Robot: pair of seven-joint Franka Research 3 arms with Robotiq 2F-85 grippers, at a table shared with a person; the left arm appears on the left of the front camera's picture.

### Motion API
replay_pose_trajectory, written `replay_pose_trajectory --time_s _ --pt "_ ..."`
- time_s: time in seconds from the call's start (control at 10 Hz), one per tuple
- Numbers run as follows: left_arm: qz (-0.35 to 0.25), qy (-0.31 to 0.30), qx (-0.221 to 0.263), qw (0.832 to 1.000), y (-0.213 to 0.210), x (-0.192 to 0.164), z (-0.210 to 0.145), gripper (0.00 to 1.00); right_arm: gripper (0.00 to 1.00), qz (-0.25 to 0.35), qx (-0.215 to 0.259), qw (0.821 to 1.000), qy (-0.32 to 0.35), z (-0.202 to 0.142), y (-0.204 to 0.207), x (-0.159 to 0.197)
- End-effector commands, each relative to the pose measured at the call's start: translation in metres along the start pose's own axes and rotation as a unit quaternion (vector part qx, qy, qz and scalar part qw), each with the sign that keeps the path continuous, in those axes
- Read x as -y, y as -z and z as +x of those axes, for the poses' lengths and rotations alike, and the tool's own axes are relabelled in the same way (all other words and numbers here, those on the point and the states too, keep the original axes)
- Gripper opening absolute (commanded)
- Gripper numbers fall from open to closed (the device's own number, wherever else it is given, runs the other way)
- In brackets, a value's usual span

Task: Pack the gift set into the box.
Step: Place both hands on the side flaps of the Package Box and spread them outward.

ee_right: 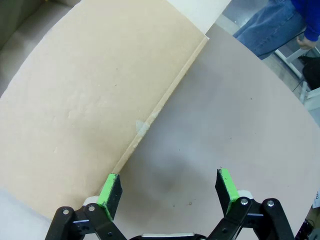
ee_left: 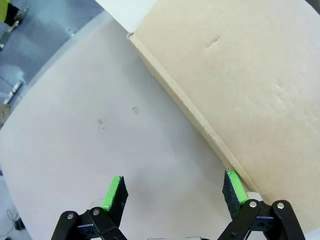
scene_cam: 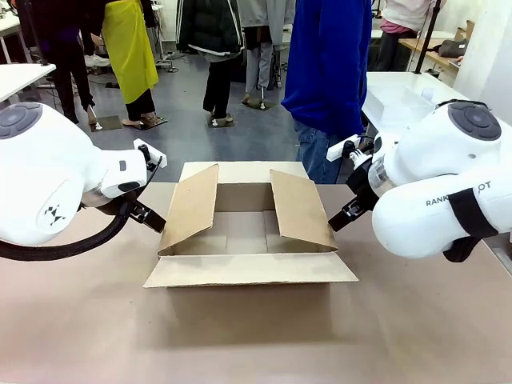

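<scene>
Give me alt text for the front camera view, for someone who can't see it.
An open brown cardboard box sits on the table, flaps open, with the left pincer by its left flap and the right pincer by its right flap. A person in a blue top stands at the far side.

The box is plain brown cardboard, matt and faintly dimpled, its cut edge raw and fibrous. The table beneath is smooth, matt, pinkish-brown. My pads are bright green, rubbery-looking, on matt black fingers; my arms, glossy white plastic.
</scene>
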State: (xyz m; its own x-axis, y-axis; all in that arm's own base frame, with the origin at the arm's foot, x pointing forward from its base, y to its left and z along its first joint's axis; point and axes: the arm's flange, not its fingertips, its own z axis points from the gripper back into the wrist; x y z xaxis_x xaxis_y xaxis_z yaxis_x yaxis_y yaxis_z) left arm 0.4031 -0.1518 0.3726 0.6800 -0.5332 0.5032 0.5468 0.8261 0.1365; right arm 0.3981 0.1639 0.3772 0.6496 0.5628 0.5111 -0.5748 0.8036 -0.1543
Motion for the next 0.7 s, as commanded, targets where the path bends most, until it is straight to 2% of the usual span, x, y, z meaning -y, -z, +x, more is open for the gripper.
replay_pose_trajectory --time_s 0.0,0.2,0.3,0.4,0.5,0.6 --pt "0.001 0.0 0.024 1.0 -0.032 -0.002 -0.003 1.0 1.0 0.002 -0.001 1.0 0.015 0.009 -0.02 0.007" --pt "0.021 -0.012 0.057 0.998 -0.093 -0.012 -0.015 1.0 1.0 0.013 0.025 0.998 0.052 0.017 -0.06 0.018" --pt "0.007 -0.021 0.073 0.997 -0.118 -0.018 -0.023 1.0 1.0 0.04 0.026 0.995 0.086 0.017 -0.076 0.025" --pt "-0.039 -0.051 0.078 0.995 -0.142 -0.025 -0.031 1.0 1.0 0.077 0.013 0.986 0.149 0.014 -0.095 0.035" --pt "-0.091 -0.099 0.057 0.989 -0.156 -0.037 -0.041 1.0 1.0 0.107 0.022 0.971 0.213 0.007 -0.112 0.044" --pt "-0.147 -0.163 0.051 0.974 -0.17 -0.054 -0.055 1.0 1.0 0.163 0.033 0.948 0.27 -0.011 -0.139 0.055"
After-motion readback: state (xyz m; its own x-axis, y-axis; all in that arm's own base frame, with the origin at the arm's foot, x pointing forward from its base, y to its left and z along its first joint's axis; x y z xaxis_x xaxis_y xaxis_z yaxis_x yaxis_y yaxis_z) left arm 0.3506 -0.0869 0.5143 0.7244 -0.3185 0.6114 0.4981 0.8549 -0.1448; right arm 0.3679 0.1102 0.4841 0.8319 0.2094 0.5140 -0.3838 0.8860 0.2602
